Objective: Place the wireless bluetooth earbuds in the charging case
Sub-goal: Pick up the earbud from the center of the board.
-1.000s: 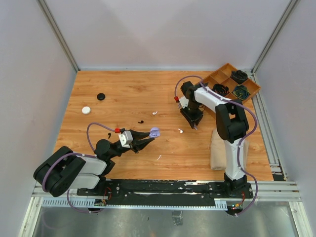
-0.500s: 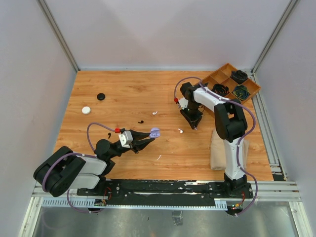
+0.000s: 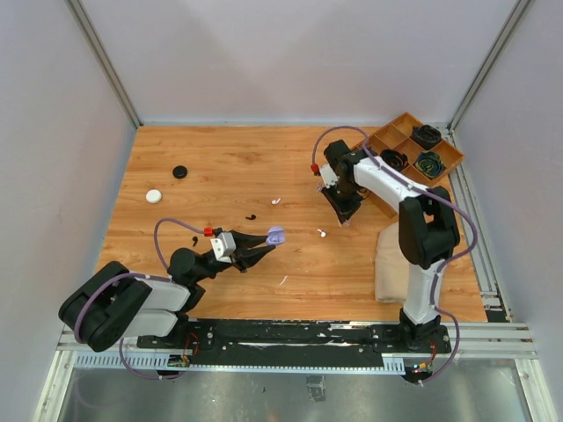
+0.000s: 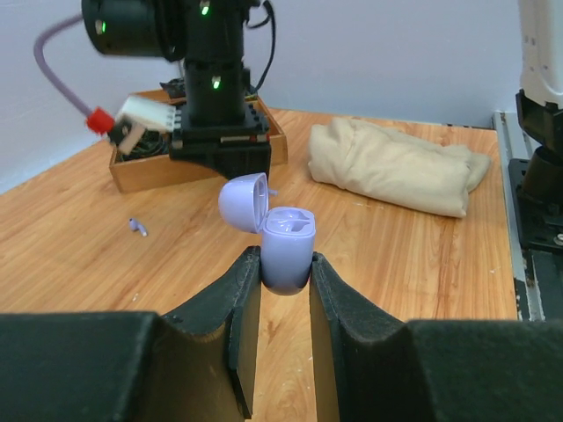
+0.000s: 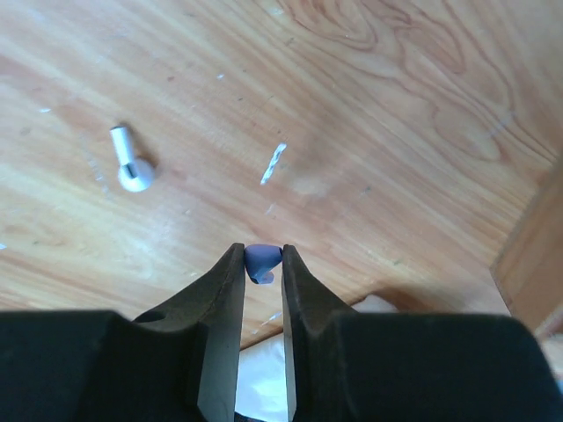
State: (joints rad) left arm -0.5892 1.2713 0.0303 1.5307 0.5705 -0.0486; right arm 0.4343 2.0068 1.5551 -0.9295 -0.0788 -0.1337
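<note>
Since the earlier frame the right arm had swung its elbow outward and shifted the right gripper (image 3: 341, 214) slightly, while the left arm had stayed put. The lavender bud (image 5: 261, 260) sat pinched between the right fingertips above the table (image 3: 220, 176), with a white bud (image 5: 130, 169) lying loose nearby. The case (image 4: 287, 249) stood upright, lid tipped back and mouth facing up, clamped at its base by the left gripper (image 4: 286, 277). From the lavender bud the case lay to the robot's left and a little nearer the bases, well apart. The coming move therefore probably called for carrying the bud leftward, then down into the open well.
</note>
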